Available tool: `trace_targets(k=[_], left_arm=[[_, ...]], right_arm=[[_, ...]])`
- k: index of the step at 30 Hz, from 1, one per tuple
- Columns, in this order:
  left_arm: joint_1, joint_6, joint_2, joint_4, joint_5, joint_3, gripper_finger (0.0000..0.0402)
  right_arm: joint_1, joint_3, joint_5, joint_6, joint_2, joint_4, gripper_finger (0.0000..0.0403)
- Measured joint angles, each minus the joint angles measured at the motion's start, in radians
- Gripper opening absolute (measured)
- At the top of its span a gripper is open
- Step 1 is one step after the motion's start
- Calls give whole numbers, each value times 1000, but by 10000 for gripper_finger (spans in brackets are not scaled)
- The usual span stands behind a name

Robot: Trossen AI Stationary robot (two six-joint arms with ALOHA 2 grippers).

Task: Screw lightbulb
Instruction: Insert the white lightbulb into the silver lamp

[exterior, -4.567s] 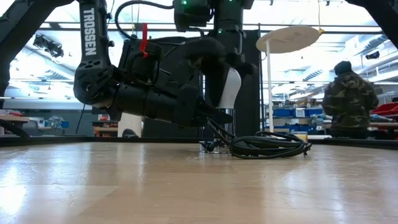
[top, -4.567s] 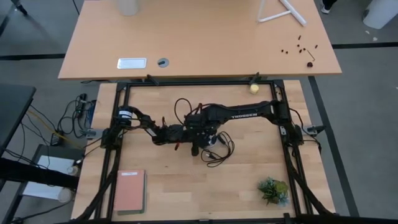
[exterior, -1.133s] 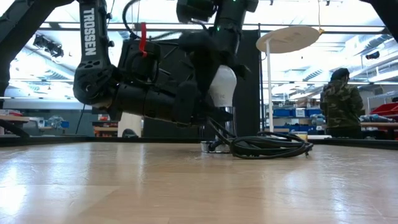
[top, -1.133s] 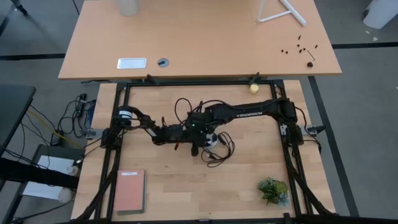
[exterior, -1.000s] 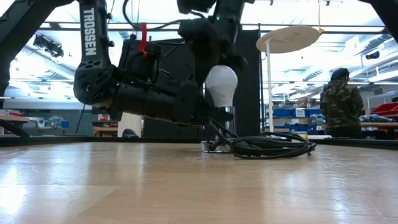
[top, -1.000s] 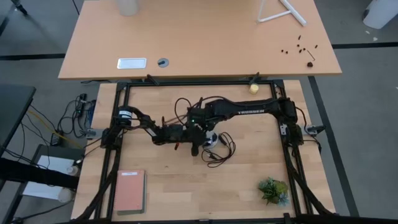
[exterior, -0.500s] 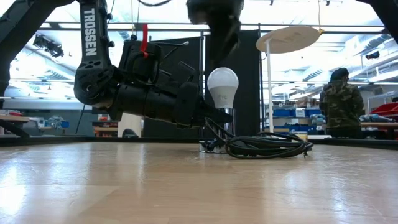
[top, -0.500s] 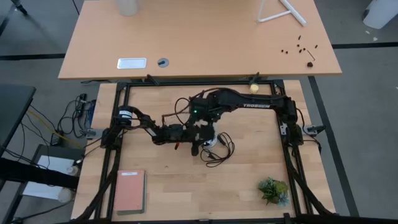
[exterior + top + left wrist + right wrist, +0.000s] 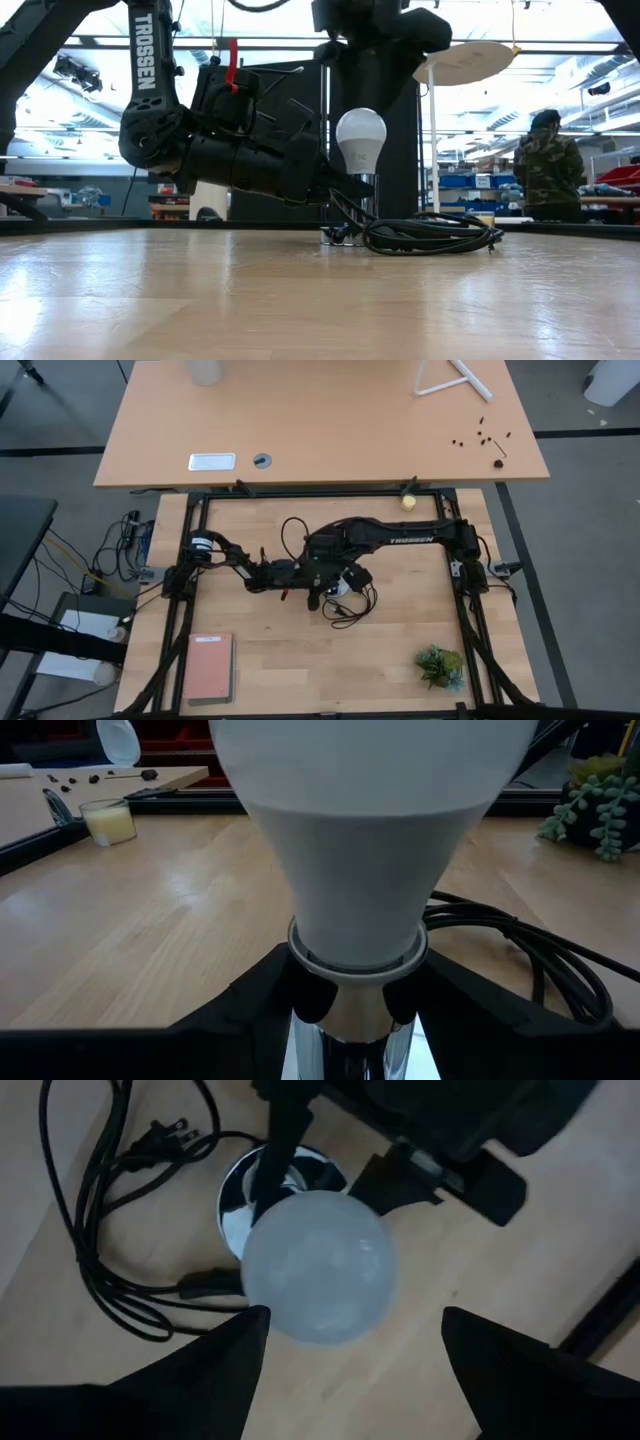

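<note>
Right fingers: the right gripper hangs just above the white frosted pear-shaped lightbulb, its two dark fingers spread wide to either side of the globe, not touching it.
Left fingers: the left gripper lies low along the table, its fingers closed around the shiny metal neck of the round silver socket base just under the bulb.
Socket contents: the lightbulb stands upright in the silver base, narrow end down.
Around it: a coiled black power cord with plug lies on the wooden table just beside the base.
Further off: a pink book, a small green plant and a small yellowish candle in a glass.
Background: a person in a camouflage jacket stands beyond the table.
</note>
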Motion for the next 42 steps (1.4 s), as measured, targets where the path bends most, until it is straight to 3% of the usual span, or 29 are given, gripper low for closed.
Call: trace_targets(k=[6,20,34,42], left_arm=[[0,2,0,0,0,0,190],[0,2,0,-1,3,0,190],[0,26,0,-15,-6,1,190],[0,21,0,-16,-8,1,190]], right_arm=[[0,-45,-7,98,0,7,317],[-1,-56,-80,206,23,82,398],[-3,-54,-141,-39,79,104,363],[-12,-56,-142,-22,104,107,320]])
